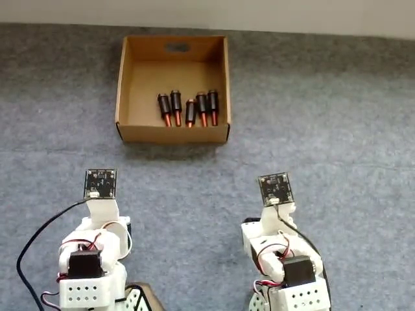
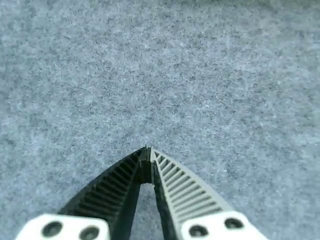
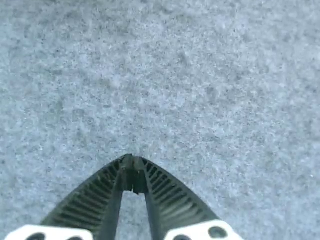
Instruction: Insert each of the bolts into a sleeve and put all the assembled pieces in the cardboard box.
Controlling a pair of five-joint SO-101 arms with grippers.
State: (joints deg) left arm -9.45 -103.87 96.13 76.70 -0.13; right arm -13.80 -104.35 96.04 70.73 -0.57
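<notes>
The cardboard box [image 1: 132, 76] stands open at the far middle of the grey carpet. Inside it, along its near wall, lie several assembled pieces [image 1: 189, 109], each a black sleeve with an orange bolt tip pointing toward me. Both arms are folded back at the near edge, well short of the box. My left gripper [image 2: 148, 151] hangs over bare carpet, shut with its tips touching and nothing between them. My right gripper [image 3: 132, 160] is likewise shut and empty over bare carpet.
Grey carpet [image 1: 324, 116] covers the whole table. The left arm's base [image 1: 91, 272] and the right arm's base [image 1: 285, 272] sit at the near edge, with a black cable [image 1: 32, 249] looping off the left one.
</notes>
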